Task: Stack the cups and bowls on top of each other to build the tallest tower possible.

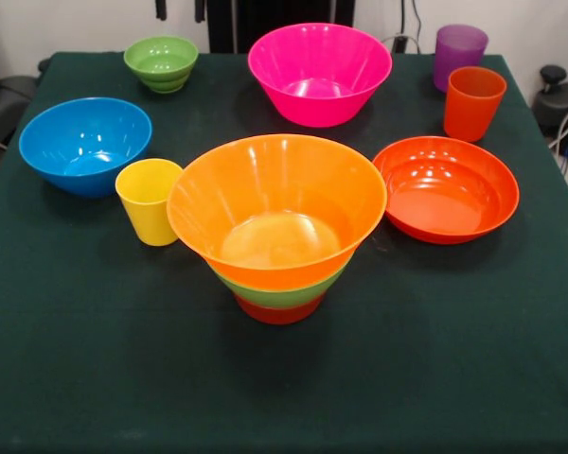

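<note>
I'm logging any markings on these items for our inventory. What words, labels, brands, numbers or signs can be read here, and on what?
None: no readable text shows on the cups, the bowls, the tower or the dark green table cover. All surfaces facing the camera are plain.

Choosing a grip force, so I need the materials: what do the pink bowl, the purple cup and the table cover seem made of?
The pink bowl looks like glossy hard plastic: bright highlights run along its rim and floor. The purple cup seems plastic too, slightly translucent with a duller sheen. The table cover looks like dark green matte cloth, perhaps felt; it shows no reflections.
</note>
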